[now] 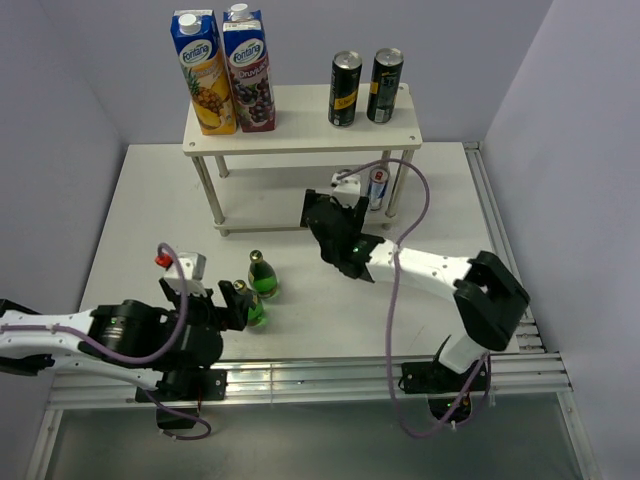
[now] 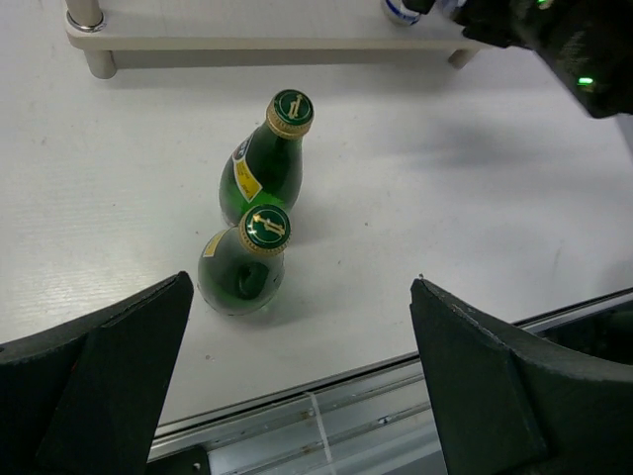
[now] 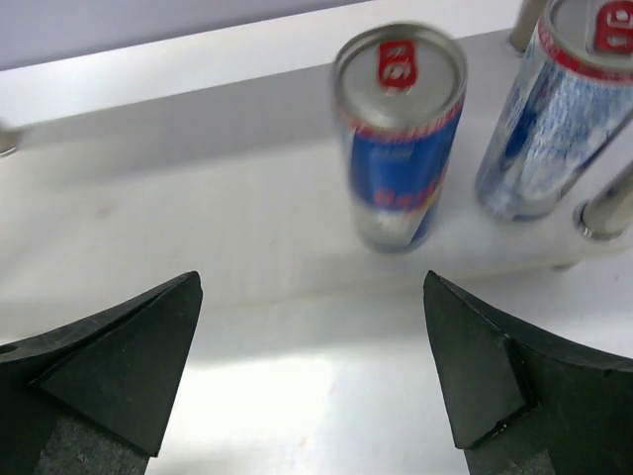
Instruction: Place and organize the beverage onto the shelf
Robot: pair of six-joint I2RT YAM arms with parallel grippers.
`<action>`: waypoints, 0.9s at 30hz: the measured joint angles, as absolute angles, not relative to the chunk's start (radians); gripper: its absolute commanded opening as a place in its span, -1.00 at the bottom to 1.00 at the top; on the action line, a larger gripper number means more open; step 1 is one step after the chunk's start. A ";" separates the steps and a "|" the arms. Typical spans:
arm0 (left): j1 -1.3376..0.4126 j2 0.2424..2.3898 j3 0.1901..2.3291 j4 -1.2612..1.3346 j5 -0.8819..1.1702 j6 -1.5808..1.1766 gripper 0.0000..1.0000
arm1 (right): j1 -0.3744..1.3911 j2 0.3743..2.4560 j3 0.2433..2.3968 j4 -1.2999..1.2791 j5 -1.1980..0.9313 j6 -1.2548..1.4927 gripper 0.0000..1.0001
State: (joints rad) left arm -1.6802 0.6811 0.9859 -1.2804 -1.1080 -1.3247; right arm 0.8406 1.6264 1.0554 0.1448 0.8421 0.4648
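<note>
You're in a robot lab cell, not a shop or a home; white table (image 1: 140, 230) boxed in by plain pale walls (image 1: 50, 120); aluminium rails (image 1: 330, 378) along the near edge; left arm (image 1: 130, 330) and right arm (image 1: 430, 268) mounted there, purple cable (image 1: 392, 320) hanging loose; small shelf (image 1: 300, 130) with juice cartons (image 1: 205, 75) stands on the tabletop.

1. Shelf (image 1: 300, 125): 12 o'clock side of table (image 1: 150, 220).
2. Top tier: cartons (image 1: 203, 75) at 9 o'clock end, upper cans (image 1: 345, 90) at 3 o'clock end.
3. Bottom tier: lower cans (image 3: 399, 139) at 3 o'clock end.
4. Bottles (image 1: 262, 275): on table, 6 o'clock of shelf.
</note>
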 measured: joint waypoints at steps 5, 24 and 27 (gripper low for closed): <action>-1.680 0.822 0.999 -1.291 -1.078 -1.364 0.99 | 0.986 1.423 0.950 0.062 0.886 0.552 1.00; -1.664 1.000 0.724 -1.180 -0.916 -1.715 0.99 | 1.319 0.820 0.599 -0.408 1.013 0.946 1.00; -1.608 1.017 0.672 -1.103 -0.911 -1.712 0.99 | 1.329 0.818 0.594 -0.439 1.014 0.973 1.00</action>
